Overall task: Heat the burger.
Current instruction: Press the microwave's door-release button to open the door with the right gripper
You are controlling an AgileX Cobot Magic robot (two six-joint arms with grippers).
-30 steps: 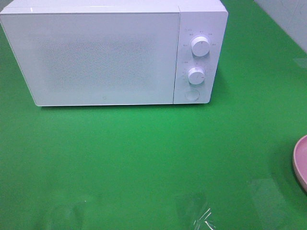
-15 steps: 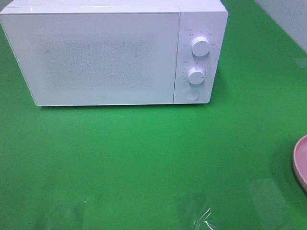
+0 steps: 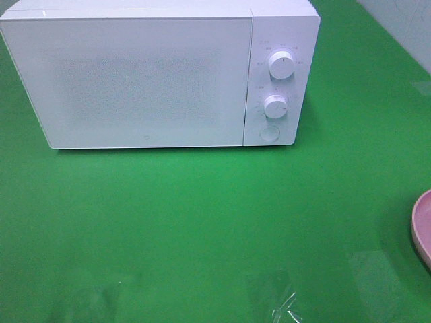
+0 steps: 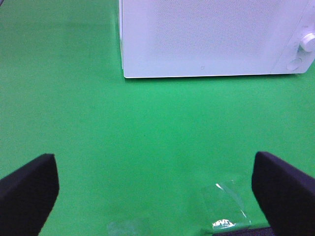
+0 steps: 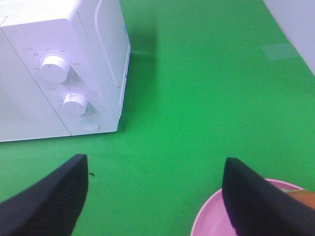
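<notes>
At 11 o'clock on the green table (image 3: 202, 215), seen from the high camera, stands a white microwave (image 3: 145, 77) with its door (image 3: 128, 81) closed. On the 3 o'clock side of its face are an upper knob (image 3: 281, 64), a lower knob (image 3: 275, 106) and a round button (image 3: 270, 133) beneath them. A pink plate (image 3: 423, 225) is cut off by the frame at 4 o'clock, well apart from the microwave, and a clear plastic scrap (image 3: 284, 306) lies at 5 o'clock.

The left pincer (image 4: 153, 164) is spread wide and holds nothing, facing the microwave door above bare green. The right pincer (image 5: 156, 164) is also spread and empty. One of its black fingers (image 5: 256, 201) hides most of the plate. Only a golden-brown sliver of the burger (image 5: 304, 195) shows, on the plate, past that finger.
</notes>
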